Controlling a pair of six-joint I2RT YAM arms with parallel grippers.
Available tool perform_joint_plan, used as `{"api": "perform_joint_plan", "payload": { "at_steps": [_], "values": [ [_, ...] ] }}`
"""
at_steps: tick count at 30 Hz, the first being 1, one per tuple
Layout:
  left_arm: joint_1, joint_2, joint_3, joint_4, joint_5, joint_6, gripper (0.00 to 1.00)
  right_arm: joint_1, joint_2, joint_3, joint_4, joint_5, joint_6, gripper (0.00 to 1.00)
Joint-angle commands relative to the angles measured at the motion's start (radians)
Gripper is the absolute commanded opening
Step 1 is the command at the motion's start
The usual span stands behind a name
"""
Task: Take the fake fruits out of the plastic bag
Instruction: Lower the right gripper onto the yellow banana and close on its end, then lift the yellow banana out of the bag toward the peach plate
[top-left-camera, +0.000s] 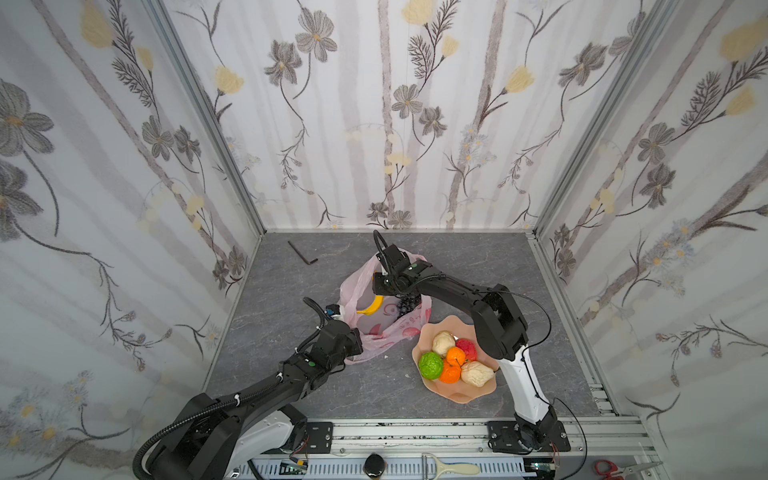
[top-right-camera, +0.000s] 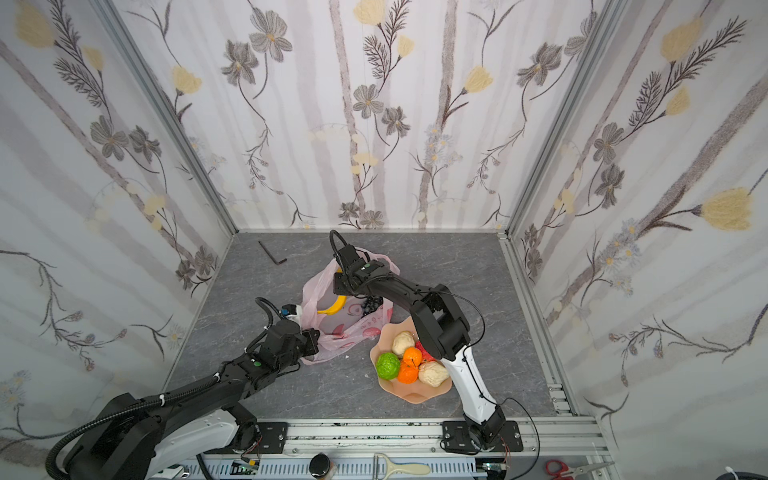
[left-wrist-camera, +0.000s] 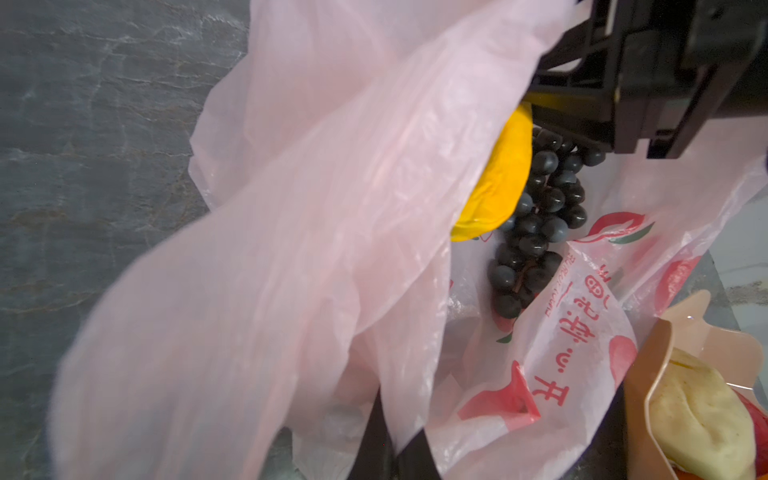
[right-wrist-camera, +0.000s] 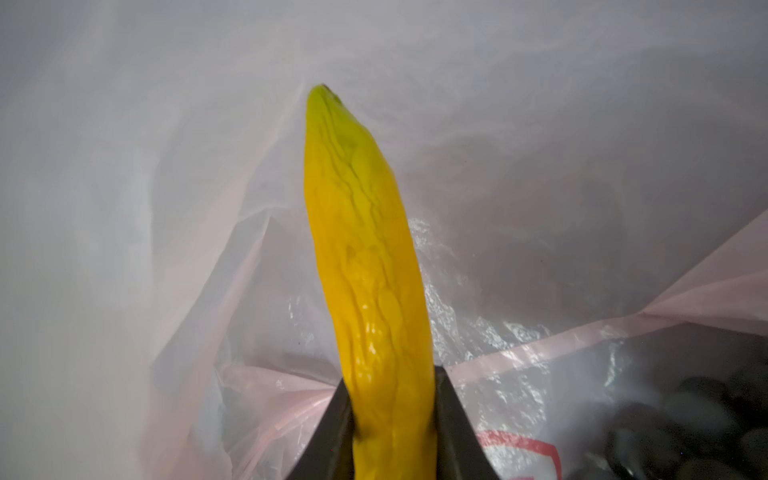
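**Both top views.** The plastic bag (top-left-camera: 376, 328) lies crumpled at the centre of the grey tabletop (top-left-camera: 374, 395), its mouth lifted toward the upper part of the frame. The left gripper (left-wrist-camera: 395, 432) enters from the lower left. Its jaws are closed together on a fold of the bag's film at the bag's lower-left edge. The right gripper (right-wrist-camera: 392, 382) reaches in from the lower right, above the dish (top-left-camera: 455, 395), and enters the bag's mouth.

**Right wrist view.** The two fingers press on opposite sides of the banana (right-wrist-camera: 365, 249) and clamp it near its middle. The greenish tip points toward the top of the frame, with pink film all around.

**Left wrist view.** The banana is inside the bag at centre right. The grape bunch (left-wrist-camera: 536, 232) touches it and rests on the printed wall of the bag.

**Dish contents.** The peach scalloped dish sits just beside the bag, at its lower right. It holds:
- a green ball (top-left-camera: 431, 365)
- a red ball (top-left-camera: 467, 348)
- two orange balls (top-left-camera: 456, 356) (top-left-camera: 450, 372)
- two beige balls (top-left-camera: 443, 343) (top-left-camera: 477, 373)

An Allen key (top-left-camera: 302, 253) lies at the upper left of the tabletop, well apart from the bag.
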Motion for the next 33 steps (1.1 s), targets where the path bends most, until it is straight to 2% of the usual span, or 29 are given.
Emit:
{"api": "perform_joint_plan", "payload": {
  "at_steps": [1, 8, 20, 28, 33],
  "values": [
    [-0.001, 0.020, 0.023, -0.028, -0.069, 0.004, 0.00, -0.002, -0.057, -0.065, 0.082, -0.047, -0.010, 0.22],
    [0.020, 0.088, 0.092, -0.032, -0.126, 0.020, 0.00, 0.000, -0.134, -0.172, 0.100, -0.086, -0.034, 0.24],
    [0.112, 0.135, 0.142, -0.034, -0.093, 0.062, 0.00, 0.016, -0.291, -0.353, 0.117, -0.091, -0.092, 0.24],
    [0.184, 0.169, 0.179, -0.034, -0.064, 0.110, 0.00, 0.027, -0.495, -0.482, 0.079, -0.075, -0.160, 0.28],
    [0.193, 0.192, 0.180, -0.023, -0.067, 0.117, 0.00, 0.025, -0.636, -0.546, -0.038, -0.011, -0.229, 0.25]
  ]
}}
